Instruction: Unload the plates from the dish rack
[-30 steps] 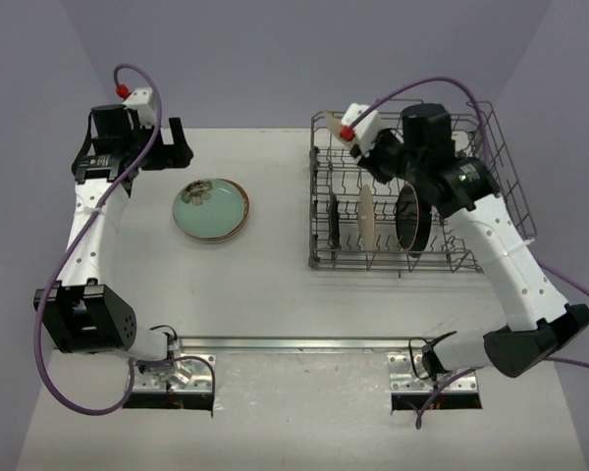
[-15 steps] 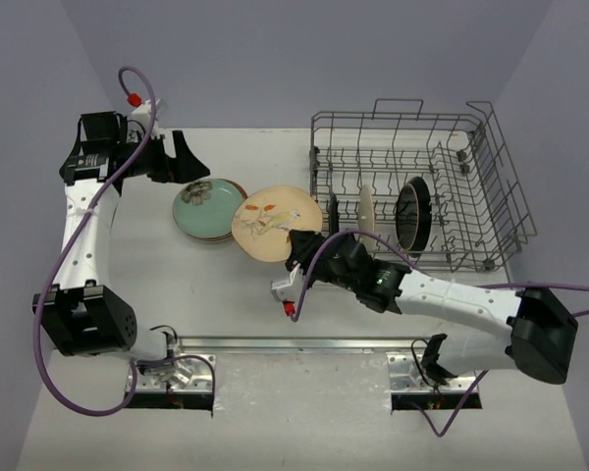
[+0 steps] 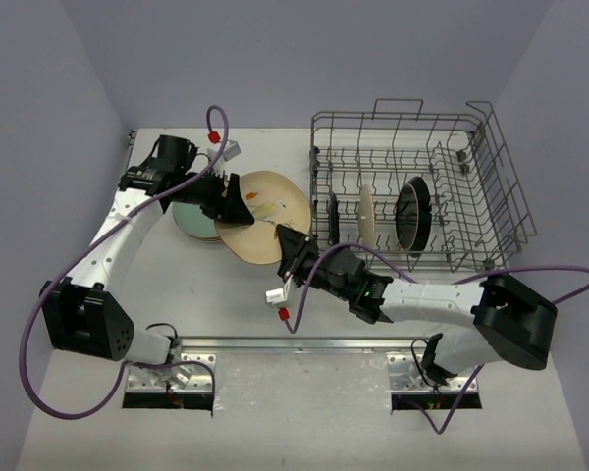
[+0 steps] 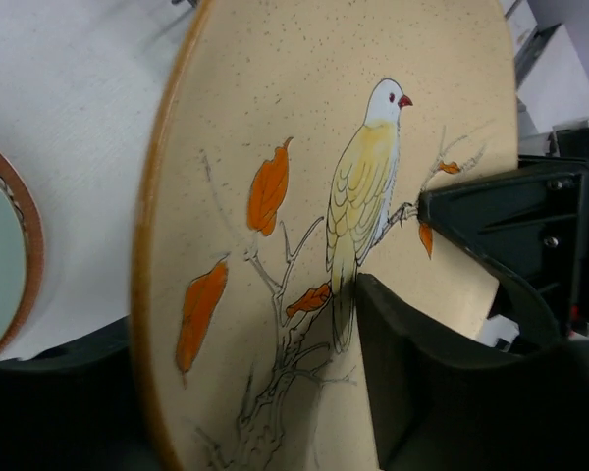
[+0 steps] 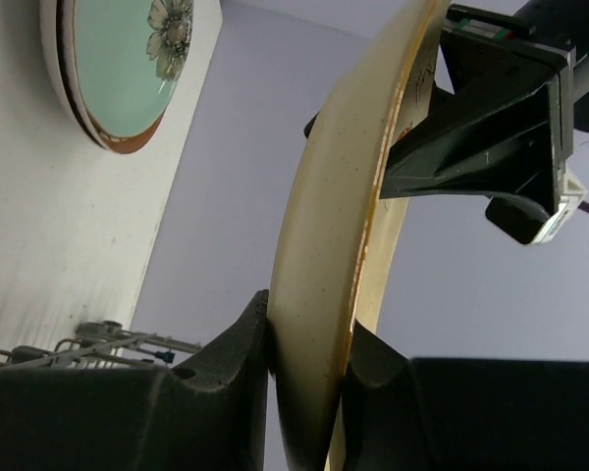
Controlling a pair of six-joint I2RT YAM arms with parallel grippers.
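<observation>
Jaws of the right gripper (image 3: 293, 245) are clamped on the near rim of the bird plate (image 3: 275, 196). It is held tilted above the desk (image 3: 177, 294), between the dish rack (image 3: 393, 263) and the green-topped stack (image 3: 191, 218). Jaws of the left gripper (image 3: 238, 203) straddle its left rim; I cannot tell whether they grip it. Three plates (image 3: 365, 214) stand upright in the rack, near side, left to middle.

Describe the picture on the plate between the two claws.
Round cream plate: yellow-white bird on a twig with orange leaves; best in left wrist view.
</observation>
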